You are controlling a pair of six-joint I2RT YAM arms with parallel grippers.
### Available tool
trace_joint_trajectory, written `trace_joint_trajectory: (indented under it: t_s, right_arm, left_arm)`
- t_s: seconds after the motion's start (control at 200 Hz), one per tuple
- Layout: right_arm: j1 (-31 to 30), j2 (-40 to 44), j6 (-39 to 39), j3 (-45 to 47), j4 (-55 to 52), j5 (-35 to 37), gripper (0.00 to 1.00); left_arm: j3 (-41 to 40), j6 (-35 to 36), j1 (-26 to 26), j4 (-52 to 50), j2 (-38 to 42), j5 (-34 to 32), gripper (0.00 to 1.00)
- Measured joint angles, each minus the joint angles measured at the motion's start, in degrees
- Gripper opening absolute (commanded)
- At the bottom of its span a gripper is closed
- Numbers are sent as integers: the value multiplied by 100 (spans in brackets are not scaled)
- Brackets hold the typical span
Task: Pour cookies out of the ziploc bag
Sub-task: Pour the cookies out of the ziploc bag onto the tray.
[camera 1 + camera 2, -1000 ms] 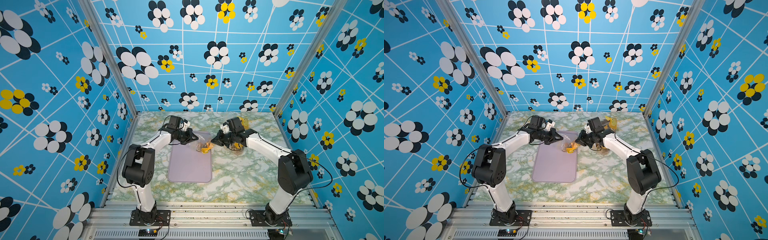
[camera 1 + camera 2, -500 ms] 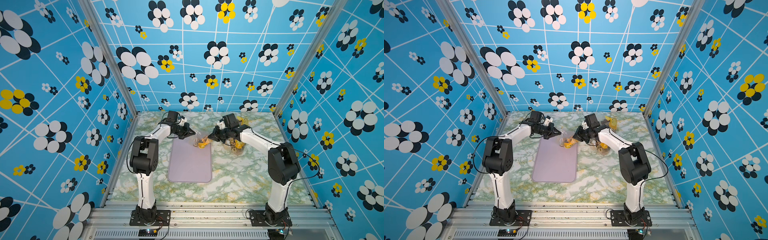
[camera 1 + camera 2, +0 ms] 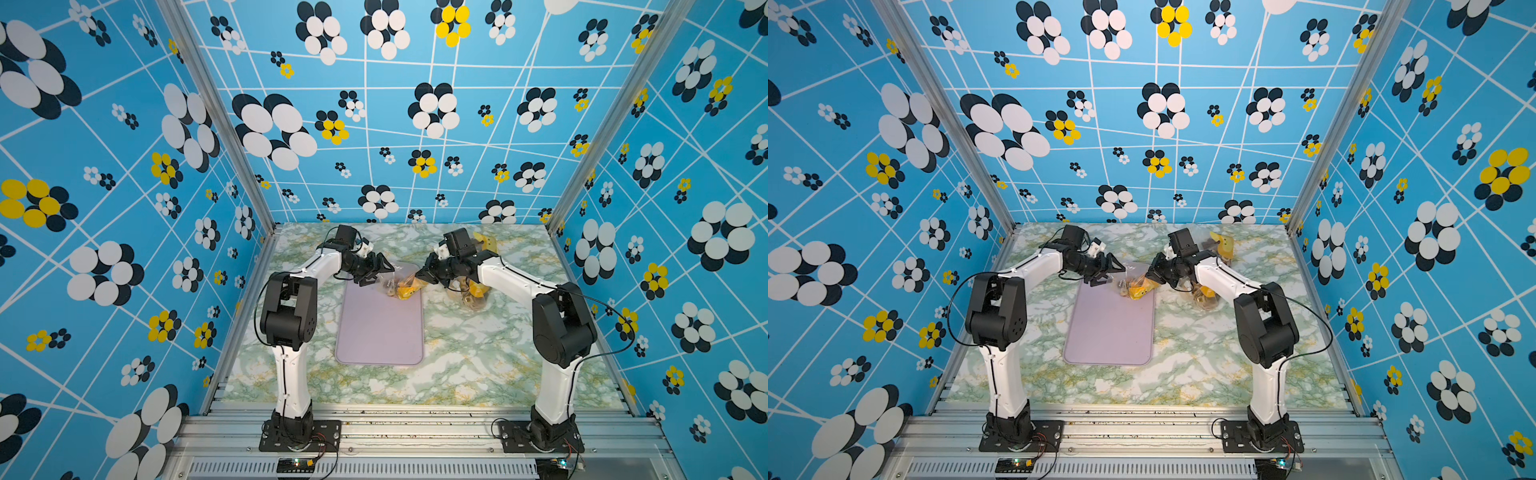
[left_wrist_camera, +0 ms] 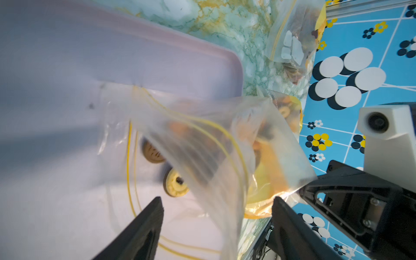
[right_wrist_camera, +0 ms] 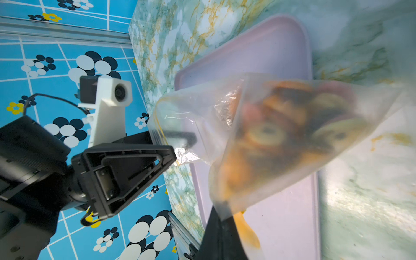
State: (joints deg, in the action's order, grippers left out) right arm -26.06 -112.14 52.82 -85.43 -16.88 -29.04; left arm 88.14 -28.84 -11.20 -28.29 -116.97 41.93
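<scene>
Cookies: most are bunched in the closed end of the ziploc bag (image 5: 281, 135). Two lie loose (image 4: 154, 153) on the bag's lower film, just inside its mouth.
Ziploc bag: in both top views it hangs (image 3: 401, 284) over the far end of the tray, on the right arm's side. Its yellow-lined mouth points down toward the left arm.
Right tool (image 3: 422, 274): clamped tight on a corner of the bag's closed end, and it alone carries the bag.
Left tool (image 4: 217, 200): jaws spread wide and gripping nothing. The slack mouth film hangs between its fingers (image 4: 155, 216).
Step in hand: probably tipping out the cookies.
Doing it well: lift the pinched corner until the closed end is well above the mouth, then shake in short, gentle bursts. Keep the mouth over bare tray, inside the rim.
Left tool's part: stay clear of the falling cookies, or take one lip so the film cannot fold shut.
Risk: the mouth is near the tray's corner, so cookies could roll onto the desk (image 3: 478, 353). A one-corner pinch may also slip.
Spare bags (image 3: 473, 291): on the desk beside the right arm; leave them alone.
</scene>
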Motion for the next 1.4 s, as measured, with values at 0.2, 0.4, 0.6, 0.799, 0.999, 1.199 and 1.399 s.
trace_joint_trajectory:
  t_s: [0.2, 0.4, 0.6, 0.799, 0.999, 1.199, 1.399]
  right_arm:
    - [0, -87, 15, -229, -70, 0, 0]
    - [0, -210, 9, -616, -267, 0, 0]
    - [2, -227, -7, -852, -398, 0, 0]
    - [2, -278, -11, -1001, -544, 0, 0]
    - [2, -323, -33, -1147, -673, 2, 0]
    - [2, -431, -103, -1537, -890, 0, 0]
    - [2, -522, -120, -1777, -1027, -2, 0]
  left_arm:
    - [-68, 179, -2, -138, 291, -306, 51]
    - [35, 308, -4, -291, 229, -363, 33]
    - [133, 358, -4, -334, 50, -363, 26]
    - [240, 358, -4, -387, -103, -389, 19]
    - [249, 361, 13, -422, -114, -452, 12]
    - [251, 358, 144, -435, -114, -450, 10]
    - [249, 358, 297, -435, -114, -455, 9]
